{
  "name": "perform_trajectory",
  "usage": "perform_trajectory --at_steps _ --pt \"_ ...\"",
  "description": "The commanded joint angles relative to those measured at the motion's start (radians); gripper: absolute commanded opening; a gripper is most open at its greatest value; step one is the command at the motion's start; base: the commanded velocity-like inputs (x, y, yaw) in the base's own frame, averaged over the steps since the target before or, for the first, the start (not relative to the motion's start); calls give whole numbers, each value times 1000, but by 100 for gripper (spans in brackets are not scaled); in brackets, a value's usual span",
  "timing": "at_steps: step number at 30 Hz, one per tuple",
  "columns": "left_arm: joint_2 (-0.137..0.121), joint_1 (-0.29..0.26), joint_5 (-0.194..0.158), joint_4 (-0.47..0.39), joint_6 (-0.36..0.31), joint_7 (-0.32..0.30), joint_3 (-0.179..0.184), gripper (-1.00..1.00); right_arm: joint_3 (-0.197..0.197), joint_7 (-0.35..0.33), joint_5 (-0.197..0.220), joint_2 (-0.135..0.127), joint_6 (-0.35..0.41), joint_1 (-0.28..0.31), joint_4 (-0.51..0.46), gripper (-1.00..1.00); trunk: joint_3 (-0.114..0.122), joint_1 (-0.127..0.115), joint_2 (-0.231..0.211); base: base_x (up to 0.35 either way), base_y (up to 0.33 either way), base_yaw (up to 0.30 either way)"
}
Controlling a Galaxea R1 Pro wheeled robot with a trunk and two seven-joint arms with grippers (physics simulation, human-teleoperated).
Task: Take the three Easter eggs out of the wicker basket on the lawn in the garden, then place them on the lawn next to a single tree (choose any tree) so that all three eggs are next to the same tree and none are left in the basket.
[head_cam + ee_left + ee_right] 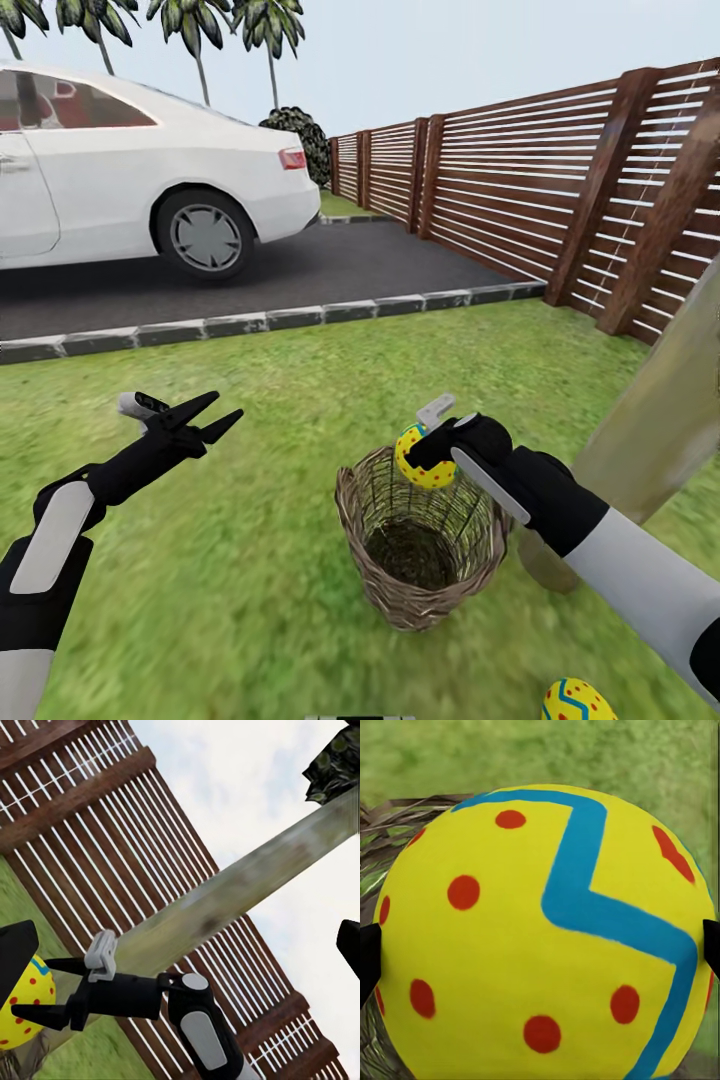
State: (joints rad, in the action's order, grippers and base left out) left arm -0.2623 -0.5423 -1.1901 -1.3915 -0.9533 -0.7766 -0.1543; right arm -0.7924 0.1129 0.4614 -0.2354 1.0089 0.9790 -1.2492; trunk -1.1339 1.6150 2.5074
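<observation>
The Easter egg [424,458] was up at the wicker basket's [420,590] rim, pinched in the right gripper [432,440], jaws closed on its sides. Its long axis I couldn't call. The basket bottom looked bare, a second egg [577,700] lay on the lawn [250,560] near the tree [660,420]; the third was unaccounted for. The left gripper [205,415] hung empty, jaws spread.
</observation>
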Motion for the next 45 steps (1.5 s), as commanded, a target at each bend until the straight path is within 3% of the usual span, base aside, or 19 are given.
perform_trajectory --at_steps 1,22,34,45 --pt "0 -1 1 0 -4 -3 -1 100 -3 10 11 -1 2 1 -1 -100 3 -1 0 0 0 0" --pt "-5 -1 0 0 -5 -3 0 100 -5 9 14 2 2 1 -1 -100 84 -10 -5 -1 0 0" --pt "-2 1 -7 -3 -3 -13 1 100 -5 8 16 6 2 0 0 -100 89 -10 -5 -222 168 -158" --pt "0 1 -8 -3 -2 -13 2 100 -8 8 17 8 2 -6 17 -100 90 -10 -5 -12 9 -261"
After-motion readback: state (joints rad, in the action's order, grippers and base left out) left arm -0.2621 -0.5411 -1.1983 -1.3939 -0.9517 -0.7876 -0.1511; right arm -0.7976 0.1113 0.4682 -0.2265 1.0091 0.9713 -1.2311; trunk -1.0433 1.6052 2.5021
